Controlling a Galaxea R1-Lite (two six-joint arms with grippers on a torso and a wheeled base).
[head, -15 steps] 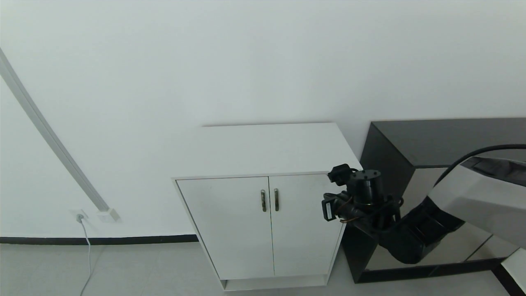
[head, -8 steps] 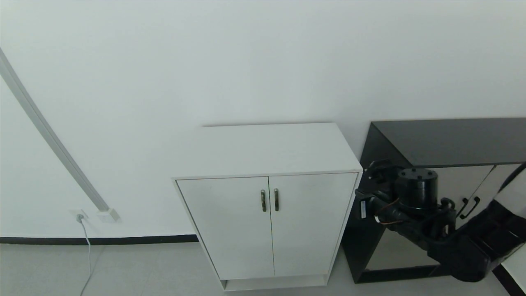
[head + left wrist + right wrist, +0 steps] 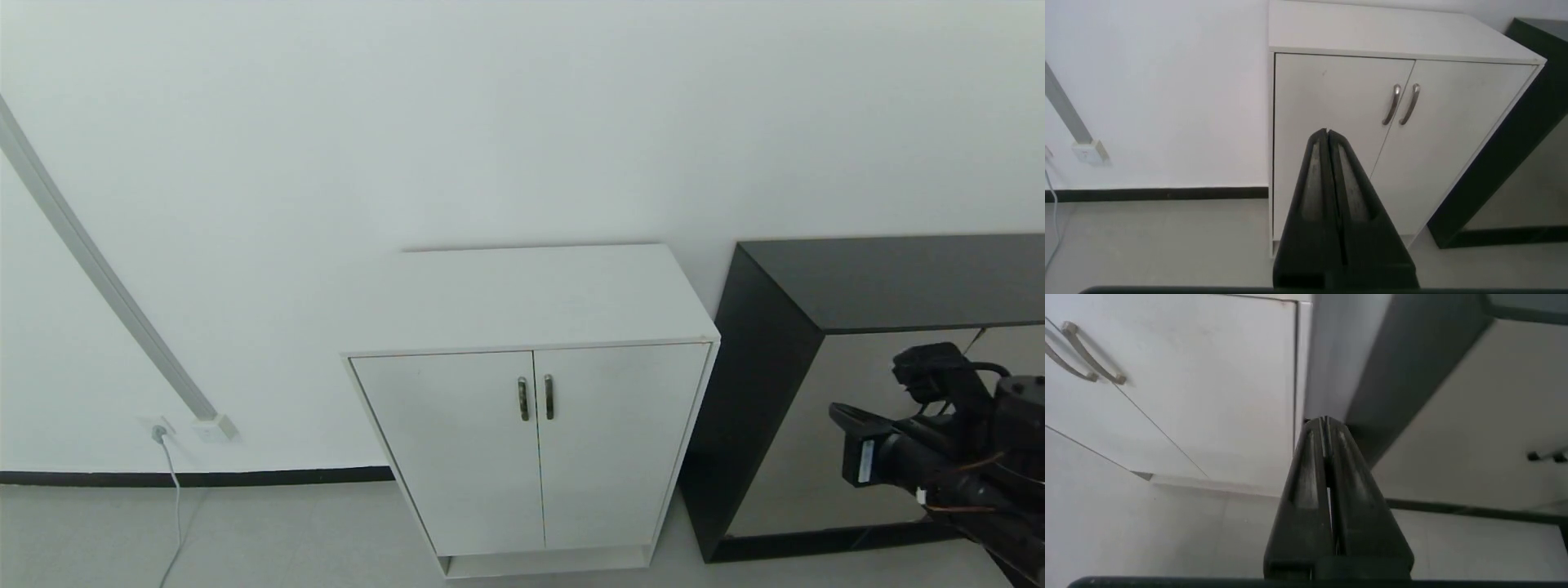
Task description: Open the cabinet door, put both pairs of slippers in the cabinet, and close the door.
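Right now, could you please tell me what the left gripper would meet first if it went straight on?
Probably the closed left door of the white cabinet: the left gripper, fingers shut, points at that panel, and nothing shows between, though depth is unclear.

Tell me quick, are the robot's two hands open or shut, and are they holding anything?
Left gripper: shut, holding nothing.
Right gripper: shut, holding nothing.
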